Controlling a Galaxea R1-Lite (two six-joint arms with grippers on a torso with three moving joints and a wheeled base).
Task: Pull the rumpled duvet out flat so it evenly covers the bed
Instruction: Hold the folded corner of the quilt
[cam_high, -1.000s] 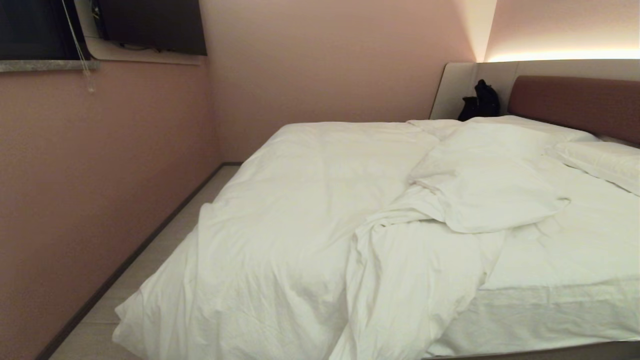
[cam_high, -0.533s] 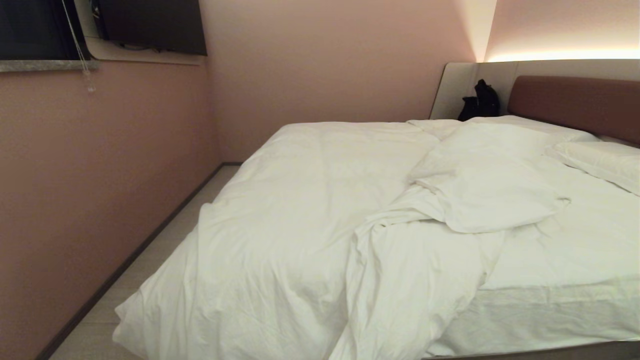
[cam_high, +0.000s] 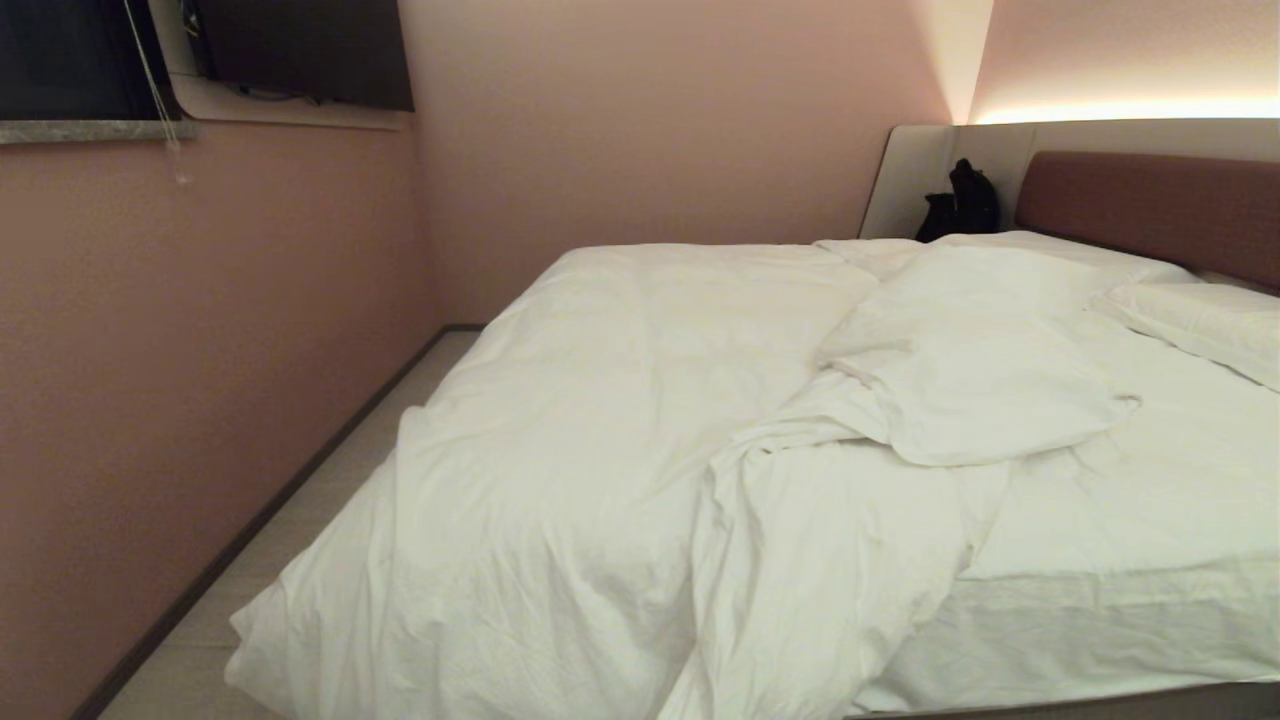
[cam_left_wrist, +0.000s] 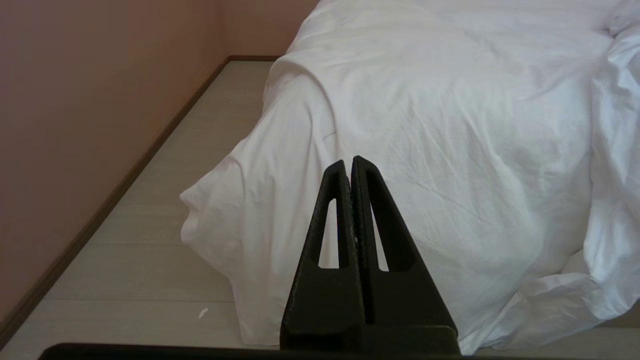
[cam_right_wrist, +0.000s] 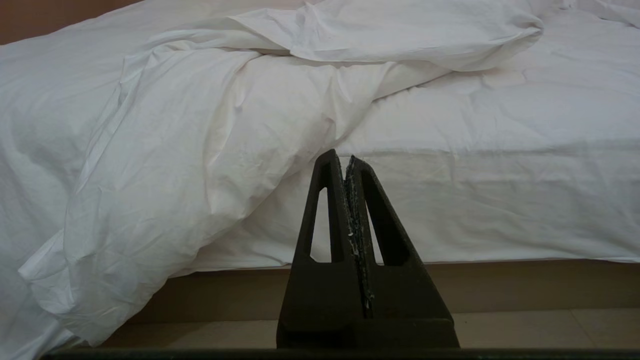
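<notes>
Your duvet (cam_high: 560, 450) is bunched over the left half of the bed (cam_high: 1100, 700), spilling off the near corner (fitted sheet (cam_high: 1150, 480) bare on the right). Left gripper (cam_left_wrist: 348, 162) and right gripper (cam_right_wrist: 345, 159) both sit clenched, holding nothing, short of the bed.

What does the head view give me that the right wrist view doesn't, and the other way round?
Head view only: the headboard, a pillow, a black bag by the bed's far corner, the pink wall, and the duvet's full spread, bunched toward the wall side.

Right wrist view only: the right gripper, shut and empty, short of the bed, and the bed's beige base under the sheet.

Both: the duvet's folded-back flap and the bare sheet beside it.
</notes>
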